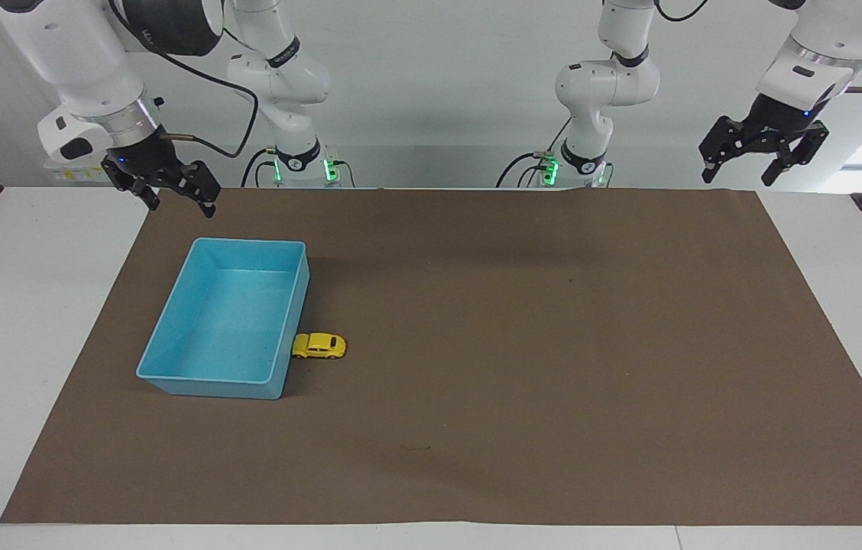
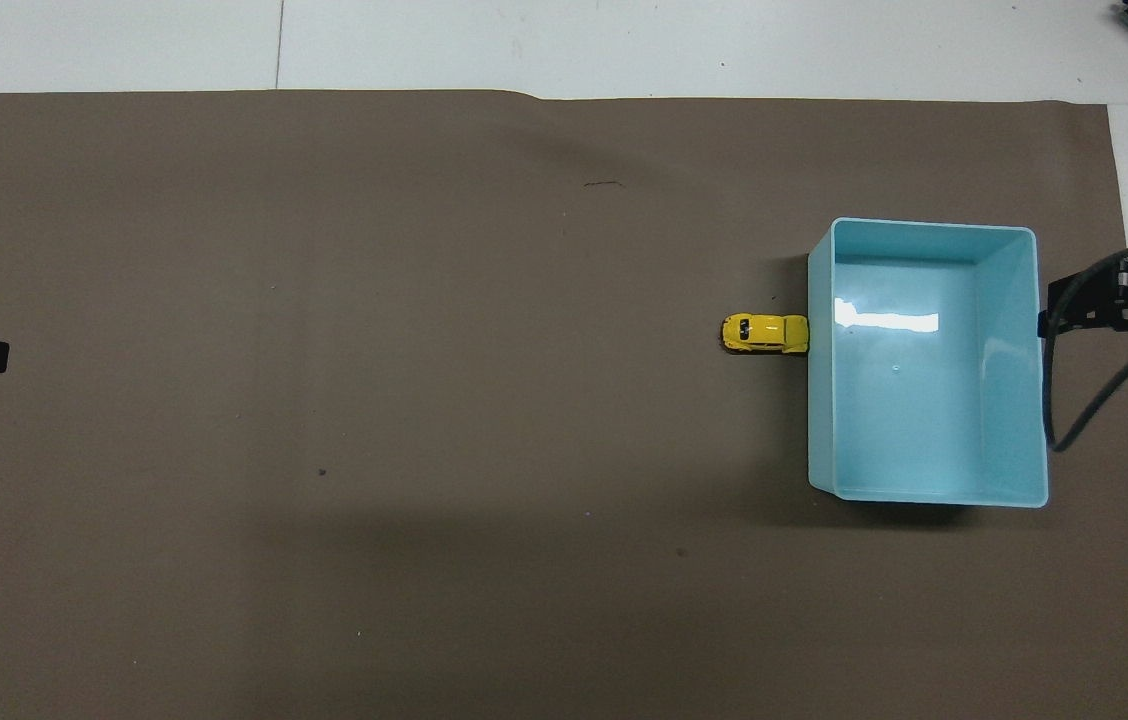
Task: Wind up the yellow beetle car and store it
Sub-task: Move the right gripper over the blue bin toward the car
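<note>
Here yellow beetle car (image 1: 319,346) touches blue bin (image 1: 171,374).

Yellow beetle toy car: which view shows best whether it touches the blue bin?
Overhead view: the small yellow beetle-shaped toy car lies end-on against the light blue rectangular plastic bin's wall, no gap showing. The facing view shows its side, one end meeting the bin.

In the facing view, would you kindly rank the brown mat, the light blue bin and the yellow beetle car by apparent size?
1. brown mat
2. light blue bin
3. yellow beetle car
</note>
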